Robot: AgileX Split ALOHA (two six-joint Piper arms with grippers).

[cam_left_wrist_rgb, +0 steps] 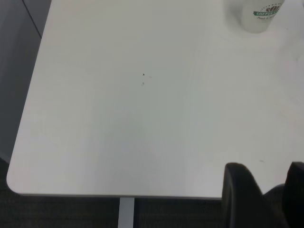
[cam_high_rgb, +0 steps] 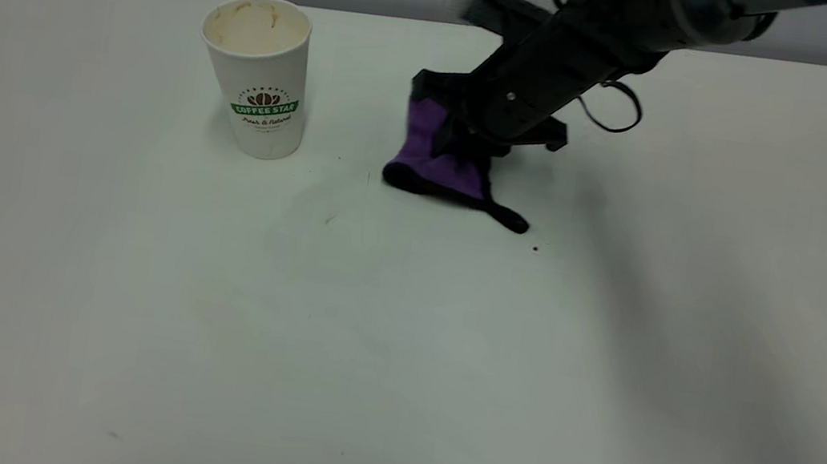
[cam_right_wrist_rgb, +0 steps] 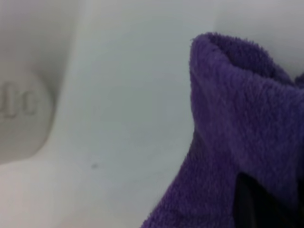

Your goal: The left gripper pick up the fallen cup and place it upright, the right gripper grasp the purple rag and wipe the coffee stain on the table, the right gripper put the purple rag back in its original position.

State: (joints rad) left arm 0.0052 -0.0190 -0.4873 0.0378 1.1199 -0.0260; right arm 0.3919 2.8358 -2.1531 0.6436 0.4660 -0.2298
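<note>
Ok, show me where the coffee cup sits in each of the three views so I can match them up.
Exterior view: the cup stands upright, upper left of centre, left of the purple rag held by the right tool.
Left wrist view: only the cup's lower part shows, at the top right corner.
Right wrist view: a pale rounded shape at the left edge may be the cup; I cannot tell.
Shared landmark: the white table.

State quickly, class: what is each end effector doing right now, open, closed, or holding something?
Left end effector: open, holding nothing, back near the table edge.
Right end effector: closed on the purple rag.
</note>
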